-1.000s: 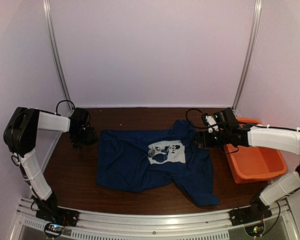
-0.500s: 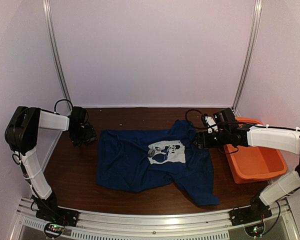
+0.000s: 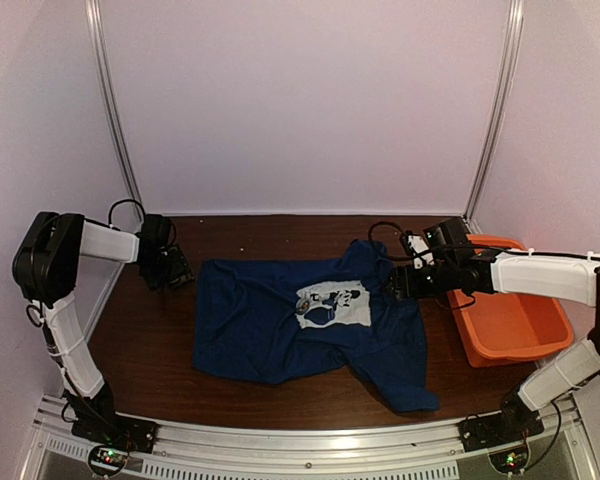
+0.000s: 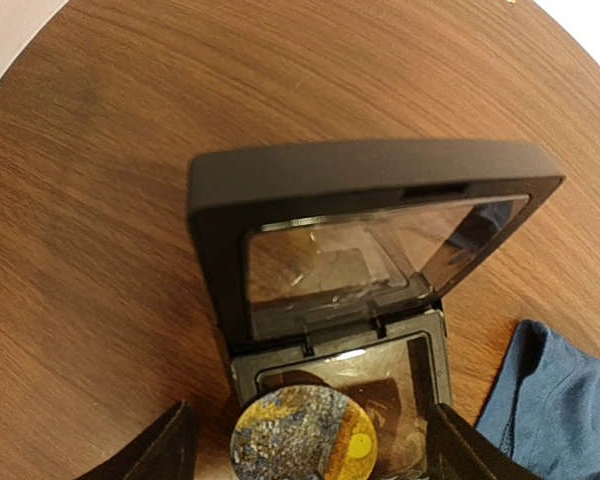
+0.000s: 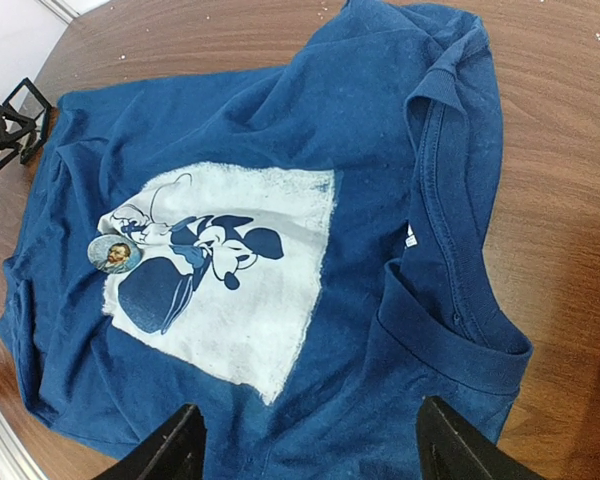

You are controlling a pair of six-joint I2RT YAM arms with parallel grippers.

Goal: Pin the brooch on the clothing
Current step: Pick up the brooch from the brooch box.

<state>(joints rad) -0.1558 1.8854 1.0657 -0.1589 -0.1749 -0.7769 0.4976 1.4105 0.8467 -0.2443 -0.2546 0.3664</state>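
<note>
The clothing, a navy T-shirt (image 3: 250, 335) (image 5: 380, 130), lies flat on the table with its white mouse print up. The brooch (image 3: 304, 308) (image 5: 113, 254), small, round and silvery, rests at the print's left edge. My right gripper (image 3: 400, 282) (image 5: 310, 450) hovers open over the shirt just below the collar, touching nothing. My left gripper (image 3: 170, 270) (image 4: 305, 450) is open at the far left over a small black hinged box (image 4: 360, 180) with its lid up. Its fingers straddle the box base, where a blue-and-yellow round badge (image 4: 302, 440) lies untouched.
An orange plastic tub (image 3: 510, 330) stands at the right, beside the right arm. The brown table (image 3: 150, 350) shows bare wood around the shirt. White walls and metal rails close in the back and sides.
The left gripper has edged slightly over the box and the right gripper has stayed in place over the shirt. Shirt and brooch have not moved.
</note>
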